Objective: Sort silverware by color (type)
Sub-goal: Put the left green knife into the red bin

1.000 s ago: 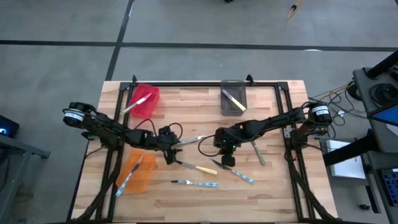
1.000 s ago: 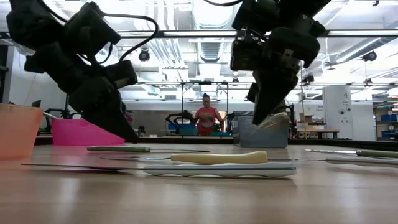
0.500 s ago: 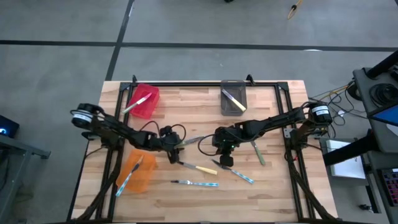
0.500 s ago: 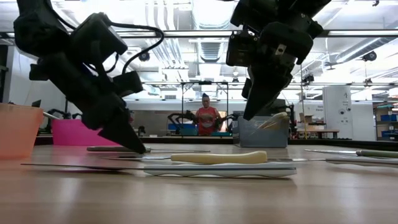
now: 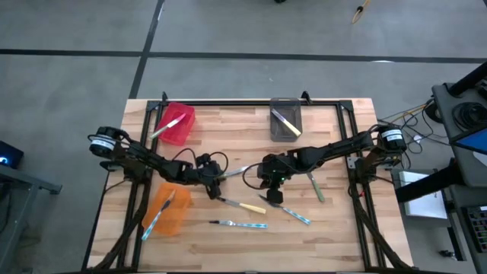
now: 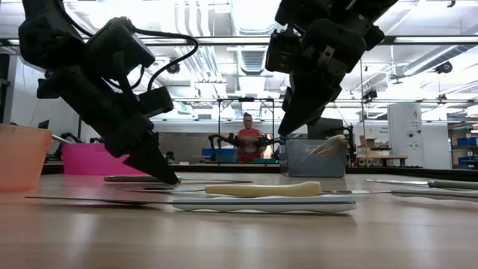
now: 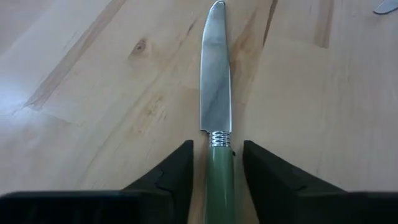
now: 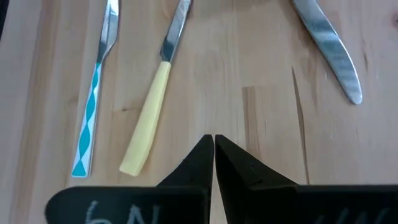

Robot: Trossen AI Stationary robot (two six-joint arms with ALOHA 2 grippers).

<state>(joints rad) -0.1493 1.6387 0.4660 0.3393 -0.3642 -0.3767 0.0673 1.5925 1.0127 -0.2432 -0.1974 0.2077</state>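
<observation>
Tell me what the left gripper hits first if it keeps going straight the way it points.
The left gripper straddles the green-handled table knife lying on the wooden table; going on, the open fingers likely meet the tabletop beside its handle.

The left gripper and right gripper sit near each other at the middle of the table. A green knife lies just at the left gripper's tip, blade running toward the right gripper; whether the fingers touch it is hard to tell. A yellow knife lies just below the left gripper, and a blue knife farther below it. Another blue knife lies near the right gripper, a second green knife beside its arm. Behind the left gripper sits an orange bin, above it a red bin; a grey bin stands above the right gripper, each holding cutlery.
</observation>
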